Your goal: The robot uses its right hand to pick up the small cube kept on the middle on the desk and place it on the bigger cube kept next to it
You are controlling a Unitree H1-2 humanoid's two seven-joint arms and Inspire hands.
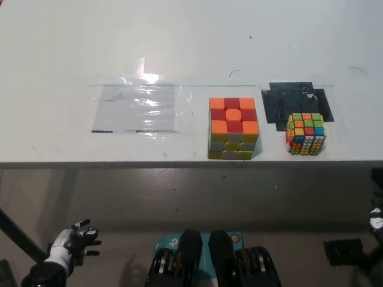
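The small multicoloured cube [306,133] sits near the desk's front edge at the right, just in front of a black patch [296,101]. To its left stands the bigger cube [233,127], orange and red on top, yellow and white on its front. My black right hand [377,221] shows only as a sliver at the right edge, below the desk and far from both cubes. My white left hand [75,242] rests open at the lower left, under the desk's level.
A clear plastic sheet [137,107] lies taped on the white desk [191,42] left of the bigger cube. The desk's front edge runs across the middle of the picture, with grey floor below it.
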